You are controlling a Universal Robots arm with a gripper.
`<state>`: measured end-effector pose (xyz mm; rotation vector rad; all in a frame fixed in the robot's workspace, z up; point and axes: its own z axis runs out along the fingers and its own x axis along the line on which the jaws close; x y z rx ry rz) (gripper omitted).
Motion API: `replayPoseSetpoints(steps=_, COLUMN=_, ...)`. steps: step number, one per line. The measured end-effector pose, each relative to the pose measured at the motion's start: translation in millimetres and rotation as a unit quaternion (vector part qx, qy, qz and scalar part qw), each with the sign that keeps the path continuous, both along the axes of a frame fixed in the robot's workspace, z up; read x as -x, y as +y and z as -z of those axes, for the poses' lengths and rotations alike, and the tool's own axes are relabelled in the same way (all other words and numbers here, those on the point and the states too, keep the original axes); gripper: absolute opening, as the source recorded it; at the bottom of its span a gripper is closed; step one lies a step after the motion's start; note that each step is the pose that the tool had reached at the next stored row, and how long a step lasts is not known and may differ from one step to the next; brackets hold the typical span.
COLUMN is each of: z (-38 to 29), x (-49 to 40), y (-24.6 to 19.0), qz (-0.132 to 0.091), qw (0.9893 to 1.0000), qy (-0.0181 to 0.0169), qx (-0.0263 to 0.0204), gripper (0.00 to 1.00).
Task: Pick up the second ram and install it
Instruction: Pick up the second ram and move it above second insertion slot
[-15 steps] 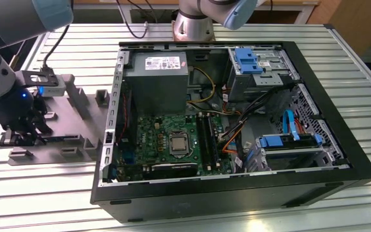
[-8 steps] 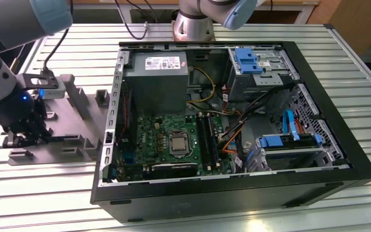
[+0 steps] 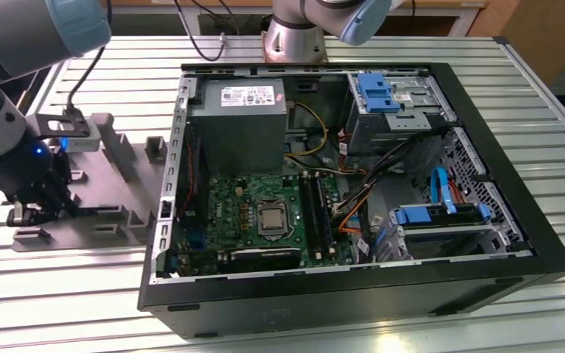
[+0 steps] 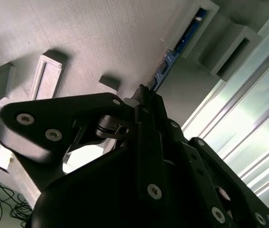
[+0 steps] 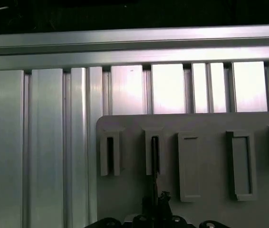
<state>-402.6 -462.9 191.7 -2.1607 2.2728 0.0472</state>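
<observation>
— Where is the second ram (image 4: 168, 58) found?
— It is stood on edge in a slot (image 5: 148, 152) of the grey holder plate (image 3: 106, 224), at the exterior view's left of the computer case (image 3: 361, 294).
— And the gripper (image 4: 144, 93)?
— It is clamped on one end of the ram.

near end of second ram (image 4: 172, 57) hidden behind hand (image 4: 144, 92), far end inside holder post (image 4: 211, 13), arm (image 3: 8, 110) cut off at edge

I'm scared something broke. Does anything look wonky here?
Nothing stands out. The thin dark-blue memory stick sits straight in its slot on the grey moulded holder plate, with the gripper closed on one end.
</observation>
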Motion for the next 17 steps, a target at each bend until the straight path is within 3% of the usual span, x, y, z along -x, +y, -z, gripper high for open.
replayPoseSetpoints(steps=1, z=0.4, x=0.0, y=0.0, qz=0.000, qw=1.0000, qy=0.0000, qx=0.0000, gripper=0.24)
replayPoseSetpoints(steps=2, z=0.9, x=0.0, y=0.0, qz=0.000, qw=1.0000, qy=-0.0001, qx=-0.0001, gripper=0.16)
replayPoseSetpoints(steps=17, z=3.4, x=0.0, y=0.0, qz=-0.003, qw=1.0000, qy=-0.0004, qx=-0.0006, gripper=0.14)
